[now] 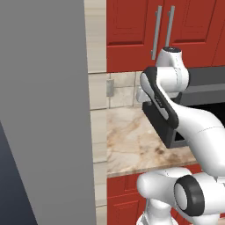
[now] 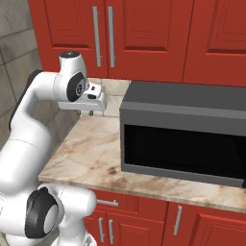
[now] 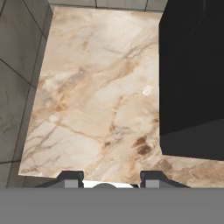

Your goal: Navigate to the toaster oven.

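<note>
The toaster oven is nowhere among what the cameras take in at this spot. What stands here is a dark grey microwave (image 2: 185, 137) with a black cavity, on the right part of a marbled worktop (image 2: 91, 153), its front near the worktop's front edge. Red wall cupboards (image 2: 125, 36) with long metal handles hang above it, and red base cupboards (image 2: 144, 221) sit under the worktop. A tiled wall closes the worktop's left end. The gripper (image 2: 86, 113) hangs over the bare left stretch of worktop, pointing down, its fingers (image 3: 70, 177) spread apart and holding nothing.
</note>
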{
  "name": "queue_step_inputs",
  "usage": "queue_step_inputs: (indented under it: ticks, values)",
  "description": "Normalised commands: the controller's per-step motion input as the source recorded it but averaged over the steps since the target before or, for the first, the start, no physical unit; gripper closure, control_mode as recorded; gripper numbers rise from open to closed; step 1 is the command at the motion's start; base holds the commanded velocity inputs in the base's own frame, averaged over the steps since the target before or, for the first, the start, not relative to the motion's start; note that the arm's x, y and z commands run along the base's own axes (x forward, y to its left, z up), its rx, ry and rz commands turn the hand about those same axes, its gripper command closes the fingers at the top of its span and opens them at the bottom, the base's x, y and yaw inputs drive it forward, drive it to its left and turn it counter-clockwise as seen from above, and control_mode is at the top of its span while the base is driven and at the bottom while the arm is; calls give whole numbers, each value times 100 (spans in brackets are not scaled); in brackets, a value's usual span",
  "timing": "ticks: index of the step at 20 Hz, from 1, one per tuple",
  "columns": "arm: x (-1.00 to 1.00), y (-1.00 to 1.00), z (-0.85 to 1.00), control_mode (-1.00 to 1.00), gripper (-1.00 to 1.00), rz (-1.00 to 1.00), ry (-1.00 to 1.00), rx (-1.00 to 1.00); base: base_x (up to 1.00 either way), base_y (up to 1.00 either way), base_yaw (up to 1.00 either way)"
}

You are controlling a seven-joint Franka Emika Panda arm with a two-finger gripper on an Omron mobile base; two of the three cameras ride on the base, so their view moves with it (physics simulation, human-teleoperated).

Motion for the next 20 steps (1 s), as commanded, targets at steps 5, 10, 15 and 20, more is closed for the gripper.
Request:
queue_step_inputs:
  ticks: [5,10,15,20]
  values:
    - [-20,0,-1,-100,-100,0,0,0,0,0,0]
    - [-50,-1,-20,-100,-100,0,0,0,0,0,0]
    - [-55,-5,-25,-100,-100,0,0,0,0,0,0]
    - [-40,0,-16,100,-100,-2,0,0,-7,0,0]
